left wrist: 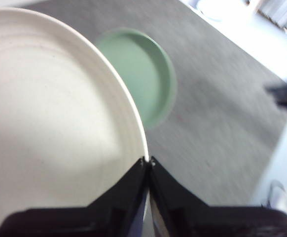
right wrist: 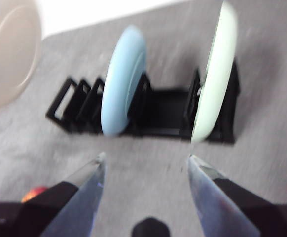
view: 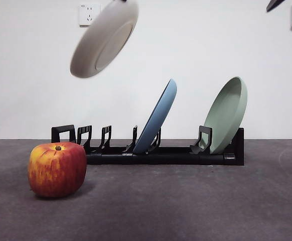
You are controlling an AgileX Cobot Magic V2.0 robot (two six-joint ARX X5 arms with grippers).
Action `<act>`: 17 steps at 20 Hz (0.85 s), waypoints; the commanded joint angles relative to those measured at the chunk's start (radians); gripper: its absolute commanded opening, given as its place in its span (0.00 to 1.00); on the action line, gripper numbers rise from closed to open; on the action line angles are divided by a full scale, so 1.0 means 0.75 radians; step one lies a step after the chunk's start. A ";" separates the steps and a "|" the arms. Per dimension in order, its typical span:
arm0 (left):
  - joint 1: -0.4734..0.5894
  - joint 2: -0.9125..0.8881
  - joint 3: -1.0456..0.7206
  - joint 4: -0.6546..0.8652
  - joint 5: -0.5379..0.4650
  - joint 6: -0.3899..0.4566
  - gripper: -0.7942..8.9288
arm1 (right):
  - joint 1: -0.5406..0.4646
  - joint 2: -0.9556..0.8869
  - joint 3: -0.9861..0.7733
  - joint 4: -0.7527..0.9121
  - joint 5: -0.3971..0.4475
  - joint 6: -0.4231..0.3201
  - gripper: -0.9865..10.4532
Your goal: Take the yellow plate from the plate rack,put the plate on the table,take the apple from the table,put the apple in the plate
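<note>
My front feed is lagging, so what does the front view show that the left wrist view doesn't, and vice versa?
Only the front view shows the apple on the table, the rack and the blue plate. Only the left wrist view shows the left hand shut on the yellow plate's rim. Both show the yellow plate, raised clear of the rack, and the green plate.

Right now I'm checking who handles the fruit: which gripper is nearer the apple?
Left. The left gripper holds the yellow plate in the air above the apple; the right gripper waits farther off, facing the plate rack.
</note>
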 commanded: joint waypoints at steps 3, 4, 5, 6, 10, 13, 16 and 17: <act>-0.304 -0.008 -0.009 -0.262 -0.378 0.160 0.07 | -0.001 0.002 0.146 0.008 0.067 -0.011 0.33; -0.386 -0.001 -0.019 -0.269 -0.467 0.160 0.07 | -0.001 0.002 0.181 0.008 0.067 -0.011 0.33; -0.468 0.005 -0.039 -0.242 -0.509 0.159 0.07 | -0.001 0.002 0.215 0.008 0.067 -0.011 0.33; -0.545 0.012 -0.062 -0.199 -0.514 0.146 0.07 | -0.001 0.003 0.247 0.009 0.067 -0.011 0.33; -0.778 0.078 -0.143 -0.032 -0.594 0.106 0.07 | -0.001 0.010 0.344 0.008 0.067 -0.011 0.33; -0.856 0.154 -0.155 -0.020 -0.668 0.107 0.07 | -0.001 0.010 0.372 0.008 0.067 -0.011 0.33; -0.904 0.260 -0.155 -0.018 -0.711 0.107 0.07 | -0.001 0.010 0.386 0.002 0.066 -0.011 0.33; -0.914 0.299 -0.155 -0.017 -0.721 0.107 0.07 | -0.001 0.010 0.388 -0.002 0.066 -0.011 0.33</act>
